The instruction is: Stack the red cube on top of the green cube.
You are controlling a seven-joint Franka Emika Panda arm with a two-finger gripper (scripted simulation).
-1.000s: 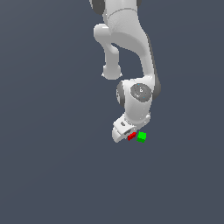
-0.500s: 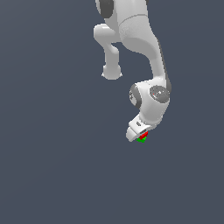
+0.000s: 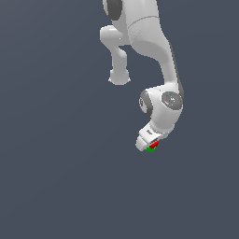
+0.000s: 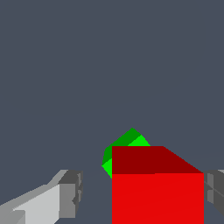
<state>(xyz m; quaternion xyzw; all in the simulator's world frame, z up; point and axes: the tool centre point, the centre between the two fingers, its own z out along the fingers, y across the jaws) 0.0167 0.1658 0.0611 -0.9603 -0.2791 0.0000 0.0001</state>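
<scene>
The red cube (image 4: 157, 197) fills the space between my gripper (image 4: 143, 192) fingers in the wrist view. A grey gap shows between it and one finger (image 4: 70, 192), while the other finger (image 4: 215, 188) stands just off its far side, so the gripper is open. The green cube (image 4: 127, 142) peeks out from directly beneath the red one, turned at an angle to it. In the exterior view the red cube (image 3: 154, 144) sits right above the green cube (image 3: 150, 149) under the gripper (image 3: 151, 145). I cannot tell whether the two cubes touch.
The white arm (image 3: 161, 79) reaches down from the top of the exterior view. Around the cubes there is only plain dark grey floor (image 3: 60, 177).
The gripper has moved toward the exterior view's right with the red cube, from beside the green cube to directly over it.
</scene>
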